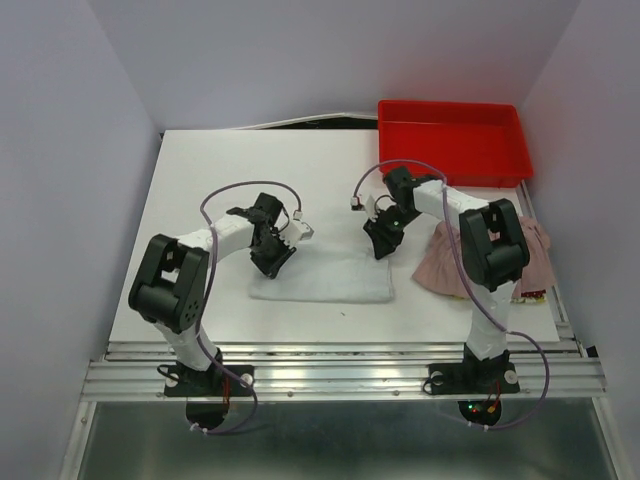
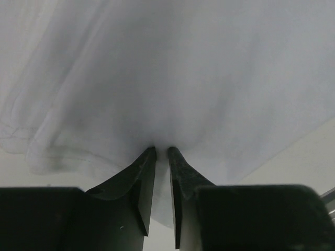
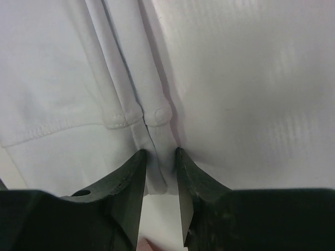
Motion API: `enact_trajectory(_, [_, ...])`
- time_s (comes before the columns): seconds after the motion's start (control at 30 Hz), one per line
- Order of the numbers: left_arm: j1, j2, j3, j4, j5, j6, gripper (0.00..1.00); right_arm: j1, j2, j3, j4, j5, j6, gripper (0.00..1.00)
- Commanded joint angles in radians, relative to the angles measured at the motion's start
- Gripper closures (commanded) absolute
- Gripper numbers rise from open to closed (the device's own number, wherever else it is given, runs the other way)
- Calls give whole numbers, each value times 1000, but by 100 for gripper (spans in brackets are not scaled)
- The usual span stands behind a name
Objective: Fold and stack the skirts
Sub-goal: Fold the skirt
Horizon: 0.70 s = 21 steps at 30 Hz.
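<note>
The pale grey-white skirt (image 1: 325, 278) lies flat on the white table in the middle of the top view. My left gripper (image 1: 272, 256) is down on its left edge, and my right gripper (image 1: 383, 241) is down on its upper right corner. In the left wrist view my gripper (image 2: 162, 150) is closing on the skirt's edge (image 2: 183, 78). In the right wrist view my gripper (image 3: 159, 152) is part open over a seamed fold of the skirt (image 3: 251, 89). The dusty pink pleated skirt (image 1: 437, 263) lies at the right, partly hidden behind my right arm.
A red plastic tray (image 1: 452, 178) stands at the back right of the table. The white table (image 1: 200, 180) ends at a metal rail (image 1: 340, 350) in front. Pale walls close in the left, right and back.
</note>
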Motion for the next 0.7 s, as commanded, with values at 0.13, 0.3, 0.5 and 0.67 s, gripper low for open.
enact_trajectory(0.13, [77,229,228,114,-207,12,74,-2,-101,-154,-13,-235,171,69])
enact_trajectory(0.3, [119,307,423,164,-230,87,57,67,-161,-260,269,-433,539,66])
enact_trajectory(0.5, [145,184,538,192,-153,87,49,160,-241,-329,492,-496,831,53])
enact_trajectory(0.67, [117,-88,359,236,-135,93,32,160,-305,-334,513,-455,882,49])
